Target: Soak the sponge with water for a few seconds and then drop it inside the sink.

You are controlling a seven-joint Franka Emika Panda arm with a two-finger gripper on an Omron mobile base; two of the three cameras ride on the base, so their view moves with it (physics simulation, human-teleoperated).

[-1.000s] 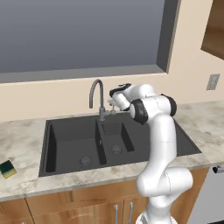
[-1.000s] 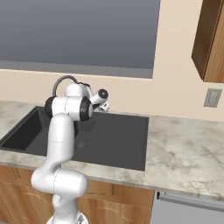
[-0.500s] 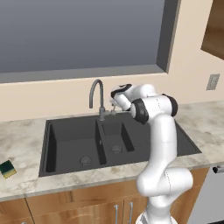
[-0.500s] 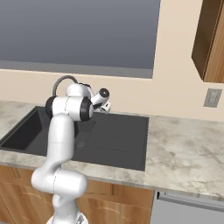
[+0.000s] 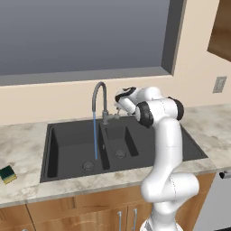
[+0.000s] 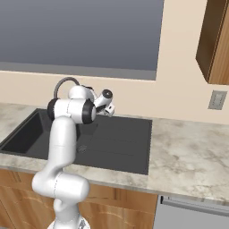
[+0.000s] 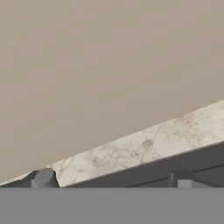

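Note:
The sponge (image 5: 6,174), yellow with a dark green top, lies on the marble counter left of the sink (image 5: 187,149). A thin light-blue stream of water (image 5: 95,135) falls from the grey gooseneck faucet (image 5: 98,92) into the left basin. My gripper (image 5: 118,108) is at the faucet's base, right beside its handle, far from the sponge. In the hand view its fingertips (image 7: 43,178) stand wide apart with nothing between them, so the gripper (image 7: 113,181) is open. From the right base view the gripper (image 6: 108,108) hangs over the back edge of the sink (image 6: 125,138).
A beige wall and a window ledge (image 5: 90,76) rise just behind the faucet. Marble counter (image 6: 192,156) runs to the right of the sink. A wall outlet (image 5: 219,84) and a wooden cabinet (image 6: 214,40) are at the upper right.
A stream of water now runs from the faucet spout, where none showed before. The arm and hand have hardly moved.

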